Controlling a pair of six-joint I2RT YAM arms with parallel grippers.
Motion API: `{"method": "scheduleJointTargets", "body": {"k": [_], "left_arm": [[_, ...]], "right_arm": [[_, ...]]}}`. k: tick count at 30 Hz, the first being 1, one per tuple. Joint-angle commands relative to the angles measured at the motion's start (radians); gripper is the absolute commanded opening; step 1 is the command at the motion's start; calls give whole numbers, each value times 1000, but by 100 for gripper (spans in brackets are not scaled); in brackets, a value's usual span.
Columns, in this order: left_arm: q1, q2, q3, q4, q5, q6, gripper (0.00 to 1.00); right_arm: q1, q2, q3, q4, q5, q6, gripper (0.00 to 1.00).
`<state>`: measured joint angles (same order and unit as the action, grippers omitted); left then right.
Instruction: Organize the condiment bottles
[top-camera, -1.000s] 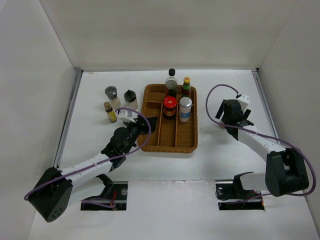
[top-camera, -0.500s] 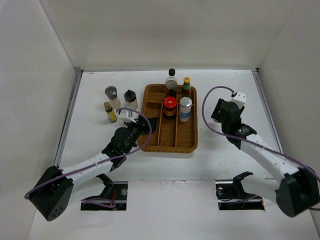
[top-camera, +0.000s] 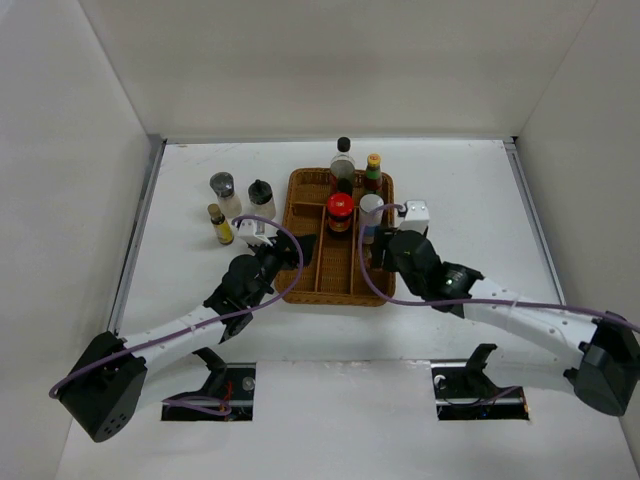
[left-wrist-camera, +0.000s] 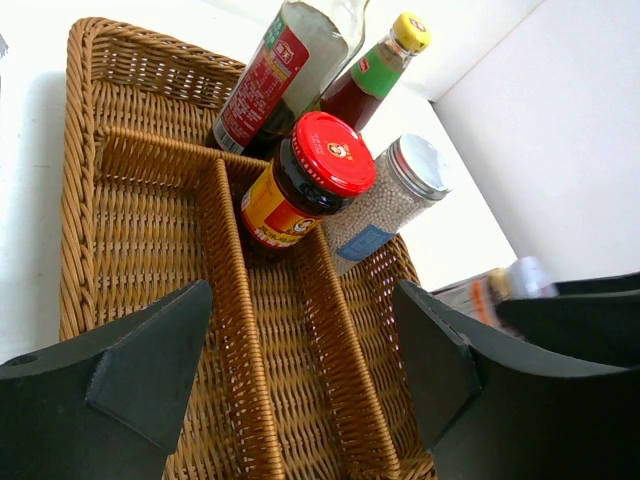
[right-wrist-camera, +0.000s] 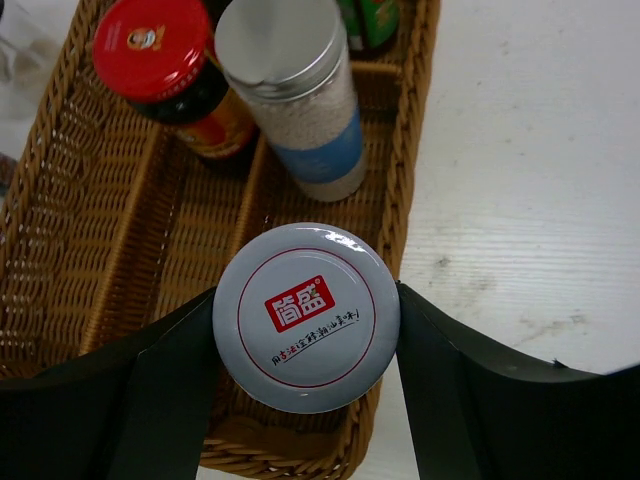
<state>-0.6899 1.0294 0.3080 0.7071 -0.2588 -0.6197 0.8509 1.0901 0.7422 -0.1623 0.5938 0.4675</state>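
The right gripper is clamped on a grey-lidded jar, its sides pinched below the lid, above the right rim of the basket. It looks rigid, smooth and probably weighty. The basket holds a red-lidded jar, a silver-capped shaker, a tall dark bottle and a yellow-capped bottle. The left gripper gapes wide, empty

A brown woven basket, split by lengthwise dividers, sits near the middle of the white tabletop. Plain white walls enclose the tabletop on three sides.
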Motion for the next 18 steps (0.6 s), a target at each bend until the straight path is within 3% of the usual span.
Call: {"method": "scheduleJointTargets", "body": {"k": [1, 13, 15, 18], "left_arm": [[-6, -11, -1, 51, -7, 14, 72], [-7, 18, 3, 58, -8, 18, 72], [-12, 17, 5, 58, -10, 23, 72], [-6, 20, 6, 52, -17, 26, 72]], "right_arm": [[7, 37, 89, 176, 28, -12, 48], [-5, 255, 60, 319, -5, -32, 52], [-5, 280, 59, 337, 9, -46, 57], [-3, 297, 57, 357, 20, -56, 73]]}}
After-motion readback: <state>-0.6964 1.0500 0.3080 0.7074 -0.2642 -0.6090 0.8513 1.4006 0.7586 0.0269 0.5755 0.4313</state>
